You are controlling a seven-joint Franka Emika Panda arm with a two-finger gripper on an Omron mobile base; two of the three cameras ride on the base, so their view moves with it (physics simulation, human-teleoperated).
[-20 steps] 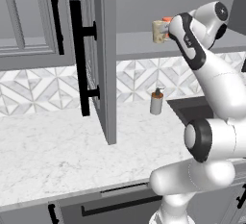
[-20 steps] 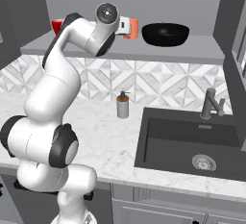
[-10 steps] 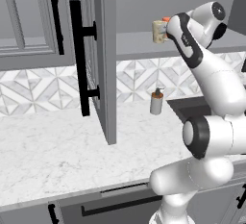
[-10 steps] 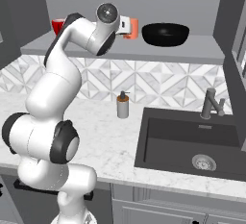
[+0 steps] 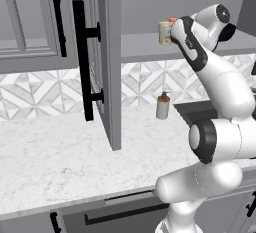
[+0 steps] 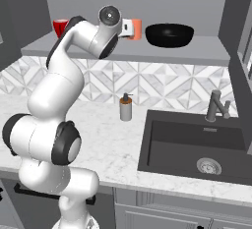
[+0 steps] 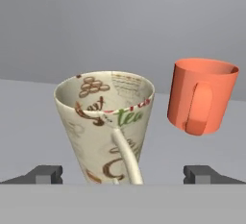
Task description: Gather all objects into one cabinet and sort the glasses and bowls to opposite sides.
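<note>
In the hand view, my gripper [image 7: 127,174] is open, one fingertip on each side of the beige mug [image 7: 108,122] and clear of it. The mug's handle faces the hand. The orange cup [image 7: 202,100] stands just right of the mug and a little farther back. From the left base, the beige mug [image 5: 164,32] rests on the cabinet shelf [image 5: 142,47] at the front of my hand, with the orange cup [image 5: 172,20] peeking behind it. From the right base, the orange cup [image 6: 136,29], the black bowl [image 6: 169,35] and the red mug [image 6: 60,27] all stand on the shelf [image 6: 197,51].
The grey cabinet door [image 5: 109,62] stands open to the left, and its black bar handle [image 5: 80,62] juts out. A soap dispenser [image 6: 126,109] stands on the marble counter [image 5: 55,162]. The dark sink [image 6: 197,144] with its faucet [image 6: 216,106] lies to the right.
My arm has shifted only slightly at the shelf. The jaws stay wide open, and the mug and cups have not visibly moved.
</note>
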